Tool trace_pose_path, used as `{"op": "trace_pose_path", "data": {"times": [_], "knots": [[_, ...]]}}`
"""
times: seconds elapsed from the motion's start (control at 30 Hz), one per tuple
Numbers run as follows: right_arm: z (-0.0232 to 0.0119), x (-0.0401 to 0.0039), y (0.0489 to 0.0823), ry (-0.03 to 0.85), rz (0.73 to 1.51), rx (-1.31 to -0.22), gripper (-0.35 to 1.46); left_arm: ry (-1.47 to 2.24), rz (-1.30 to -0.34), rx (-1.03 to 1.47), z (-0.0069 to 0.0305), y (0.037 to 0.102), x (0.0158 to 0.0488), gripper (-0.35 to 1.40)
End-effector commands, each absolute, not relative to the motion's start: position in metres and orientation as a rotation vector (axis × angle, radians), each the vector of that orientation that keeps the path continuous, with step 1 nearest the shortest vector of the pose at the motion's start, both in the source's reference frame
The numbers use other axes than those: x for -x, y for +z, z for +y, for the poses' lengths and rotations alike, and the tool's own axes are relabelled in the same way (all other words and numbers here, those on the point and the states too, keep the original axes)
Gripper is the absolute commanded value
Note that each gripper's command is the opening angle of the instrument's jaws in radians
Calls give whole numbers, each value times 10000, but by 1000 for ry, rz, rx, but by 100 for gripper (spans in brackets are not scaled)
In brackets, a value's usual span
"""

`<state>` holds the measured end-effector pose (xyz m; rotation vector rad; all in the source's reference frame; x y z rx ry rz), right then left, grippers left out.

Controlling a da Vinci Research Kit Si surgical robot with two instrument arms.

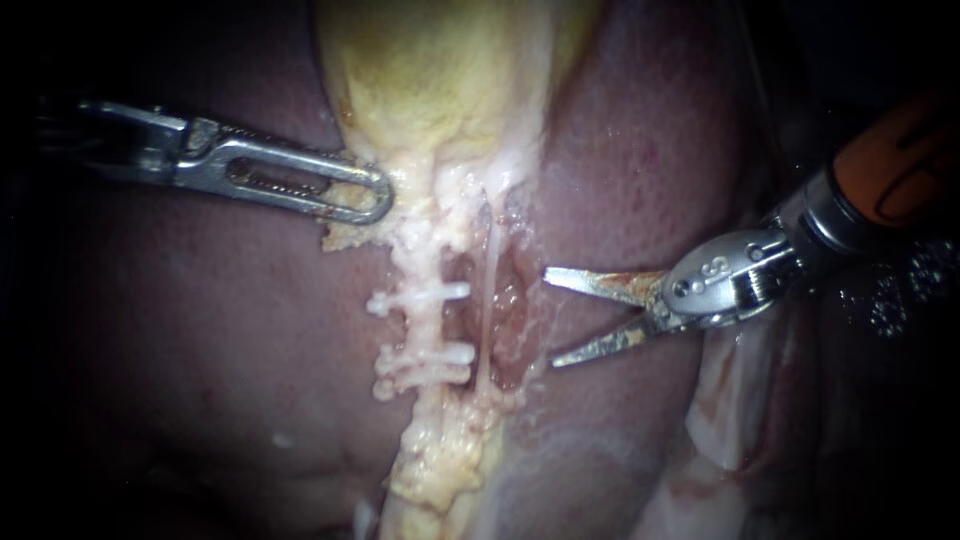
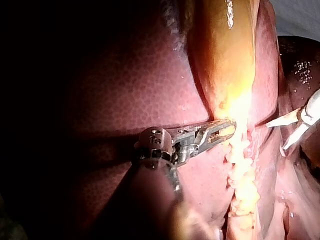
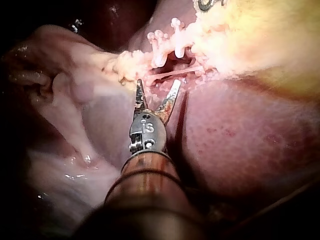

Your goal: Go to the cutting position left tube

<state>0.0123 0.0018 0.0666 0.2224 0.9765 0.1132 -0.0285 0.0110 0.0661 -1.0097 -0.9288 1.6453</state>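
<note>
Where it descends from the gallbladder [image 1: 440, 90], left tube [image 1: 428, 326]: white clips [image 1: 420, 297] across it, liver [image 1: 200, 350] around. Right instrument [image 1: 548, 315]: blades spread wide, nearby, not touching. Left instrument [image 1: 372, 195]: jaws clamped on gallbladder edge.

No words, labels or signs can be read; the only marks are small stamped characters on the wrist housing [image 1: 712, 275] of the right instrument [image 1: 549, 316] and on that of the left instrument [image 2: 231, 129]
</note>
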Motion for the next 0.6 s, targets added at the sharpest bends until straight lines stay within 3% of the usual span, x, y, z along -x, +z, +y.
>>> {"op": "trace_pose_path", "data": {"times": [0.03, 0.2, 0.37, 0.6], "knots": [[18, -124, 665, 112, 979, -225, 143, 1645, -931, 1009, 110, 659, 284, -35], [18, -125, 665, 110, 981, -230, 143, 1622, -955, 1011, 122, 625, 270, -35], [18, -125, 665, 109, 982, -232, 143, 1608, -921, 1066, 141, 582, 248, -35], [17, -131, 662, 98, 995, -257, 143, 1611, -912, 1072, 140, 583, 244, -35]]}}
